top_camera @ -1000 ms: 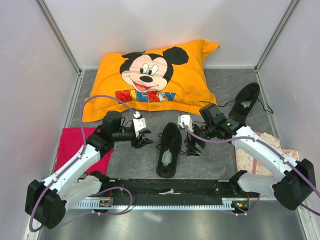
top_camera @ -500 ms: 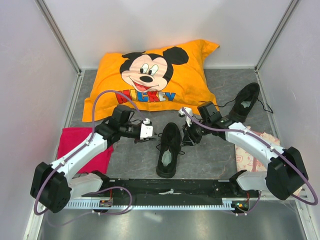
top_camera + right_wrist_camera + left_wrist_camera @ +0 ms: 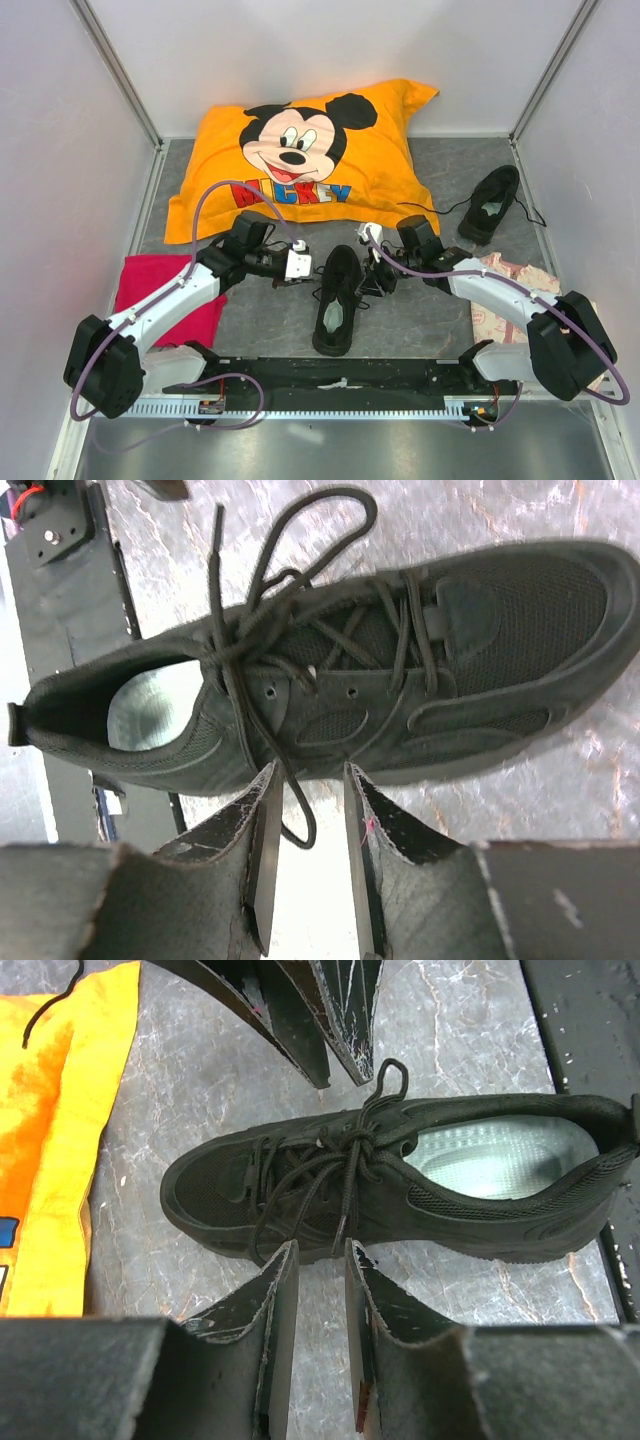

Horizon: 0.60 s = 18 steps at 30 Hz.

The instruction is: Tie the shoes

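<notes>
One black shoe (image 3: pixel 338 295) lies in the middle of the grey floor, toe pointing away from the arms, its laces loosely crossed (image 3: pixel 340 1160). The other shoe (image 3: pixel 490 205) lies at the far right, with no gripper near it. My left gripper (image 3: pixel 308 268) is at the middle shoe's left side. Its jaws (image 3: pixel 321 1247) stand narrowly apart, with a lace end (image 3: pixel 343 1228) hanging just beyond the tips. My right gripper (image 3: pixel 373 280) is at the shoe's right side. A lace loop (image 3: pixel 303 820) hangs in the gap of its jaws (image 3: pixel 310 770), and the fingers are not pressed on it.
An orange Mickey pillow (image 3: pixel 300 155) fills the back. A red cloth (image 3: pixel 150 290) lies under the left arm and a patterned pale cloth (image 3: pixel 505 320) under the right arm. A black rail (image 3: pixel 340 380) runs along the near edge, close to the shoe's heel.
Both arms have swung inward to the middle shoe's sides. Both grippers have narrowed, the left from half open and the right from wide open, to a small gap.
</notes>
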### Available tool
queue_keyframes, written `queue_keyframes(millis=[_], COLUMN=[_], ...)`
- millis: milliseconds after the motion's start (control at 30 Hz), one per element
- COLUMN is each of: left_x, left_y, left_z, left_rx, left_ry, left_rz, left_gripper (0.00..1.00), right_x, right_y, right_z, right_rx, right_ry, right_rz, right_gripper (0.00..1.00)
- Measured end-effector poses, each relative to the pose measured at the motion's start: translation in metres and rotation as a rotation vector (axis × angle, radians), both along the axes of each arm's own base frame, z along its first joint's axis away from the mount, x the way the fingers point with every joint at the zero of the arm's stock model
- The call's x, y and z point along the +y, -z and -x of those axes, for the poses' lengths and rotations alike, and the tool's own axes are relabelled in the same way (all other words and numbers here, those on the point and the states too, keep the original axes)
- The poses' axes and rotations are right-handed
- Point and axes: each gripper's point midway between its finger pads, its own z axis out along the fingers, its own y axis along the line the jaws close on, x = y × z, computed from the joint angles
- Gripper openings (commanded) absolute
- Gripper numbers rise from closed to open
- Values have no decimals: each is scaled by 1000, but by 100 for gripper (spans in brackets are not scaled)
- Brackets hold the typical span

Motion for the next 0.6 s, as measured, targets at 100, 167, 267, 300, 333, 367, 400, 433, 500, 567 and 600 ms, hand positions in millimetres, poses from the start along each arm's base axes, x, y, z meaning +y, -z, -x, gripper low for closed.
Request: queue_keyframes(millis=[100,167,267,300,333,367,400,433,500,567,600], left_x=[1,1,0,0,0,0,0,-1,-1,-1,-1], left_y=[1,0,-1,-1,-1,-1,-2,-2,-3,-3,-3], left_z=[-2,-3,-4,-4,-4,-5,-5,-5,-6,-6,-6], left_rx=[-6,-7,-6,-5,-6,-6,-5,-5,-4,-3,-2], left_ry=[-9,-14,-19,-20,-21,-22,-23,-24,-27,-30,-32], left_rz=[-6,-6,-2,-1,0,1,2,4,7,9,9], left_gripper=[31,31,31,31,31,31,31,31,31,31,31], right_x=[3,5,8,9,9,10,10,10,11,11,12], right_y=[-4,-4,-4,-4,-3,-2,-2,-2,-1,-1,0], right_z=[-1,0,3,4,5,6,7,7,8,10,10], right_rx=[-20,-30,-37,-38,-38,-38,-38,-40,-44,-45,-46], right_ry=[-16,-28,-49,-56,-60,-67,-73,-77,-85,-91,-94], right_rz=[-20,-27,-30,-30,-29,-29,-29,-28,-26,-23,-22], right_gripper=[39,39,39,39,39,39,39,39,39,39,39])
